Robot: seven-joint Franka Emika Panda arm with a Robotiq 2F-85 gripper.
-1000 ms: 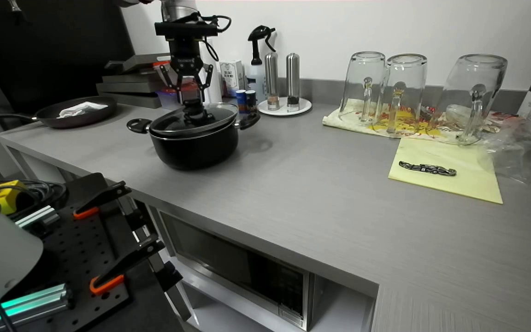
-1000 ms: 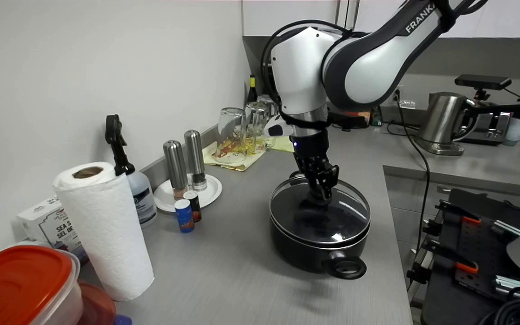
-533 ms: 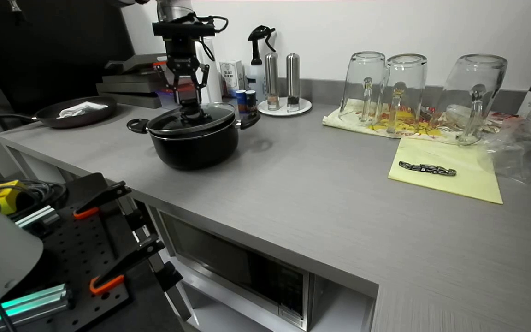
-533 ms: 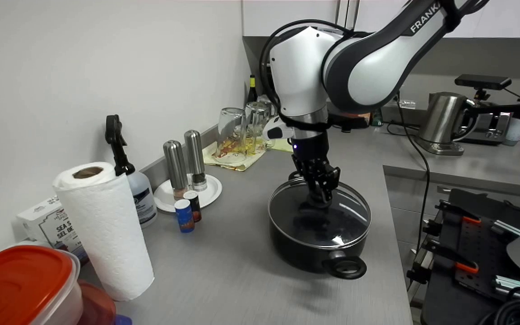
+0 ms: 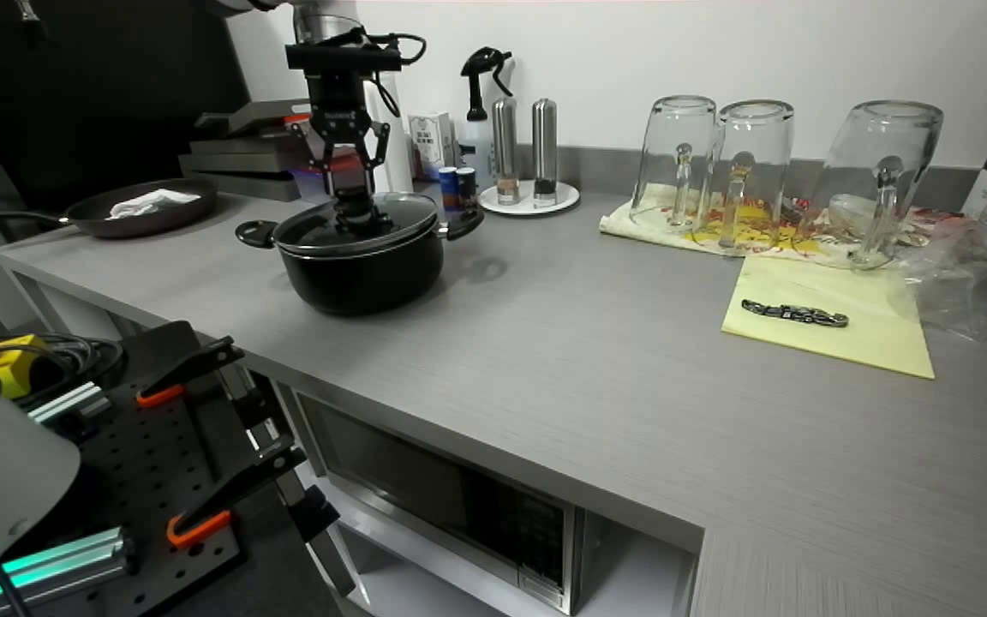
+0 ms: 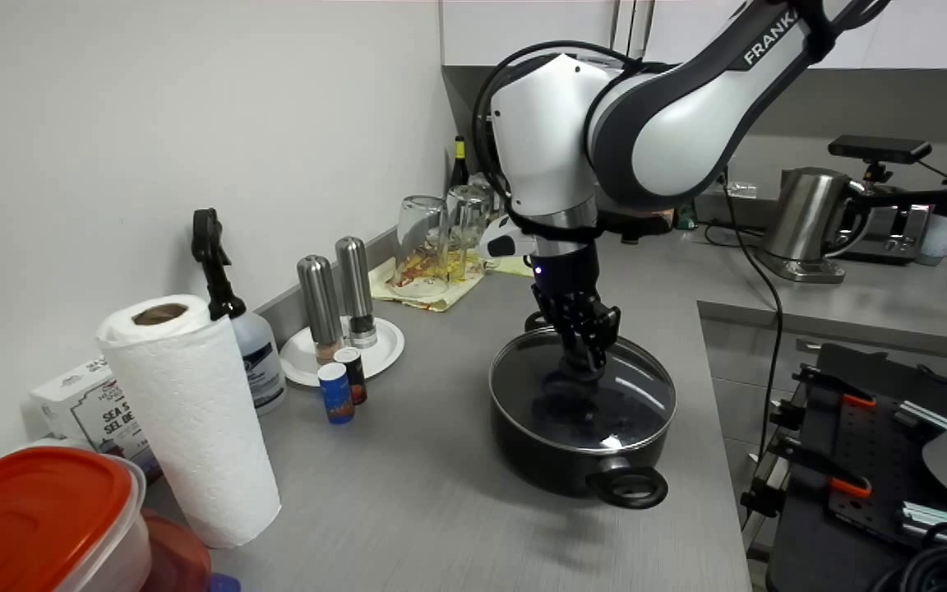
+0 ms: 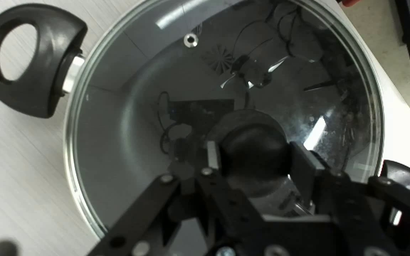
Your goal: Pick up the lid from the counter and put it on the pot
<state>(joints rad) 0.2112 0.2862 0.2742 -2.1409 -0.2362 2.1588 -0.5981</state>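
The lid (image 5: 309, 230) is round glass with a silver rim and black knob. It lies over the pot (image 5: 365, 283), nearly level, its rim at the pot's rim and slightly off toward the left in this exterior view. Whether it rests fully all round I cannot tell. The lid (image 6: 597, 419) covers the black pot (image 6: 543, 464) in an exterior view as well. My gripper (image 5: 356, 206) points down at the lid's centre. In the wrist view the gripper (image 7: 253, 158) has its fingers against both sides of the knob. The lid (image 7: 148, 106) lets the pot's dark inside show through. The pot stands on the grey counter (image 5: 588, 343).
Two small shakers (image 5: 457, 188), a white plate (image 5: 566, 199) with two metal mills and a paper towel roll (image 6: 194, 427) stand near the wall. A frying pan (image 5: 142, 224) lies beyond the pot. Glass mugs (image 5: 742, 171) stand along the back. The counter's front edge runs close to the pot.
The lid, held at its knob, has shifted slightly left in an exterior view and come down. Its raised far side has sunk, so it lies closer and more level on the pot's rim.
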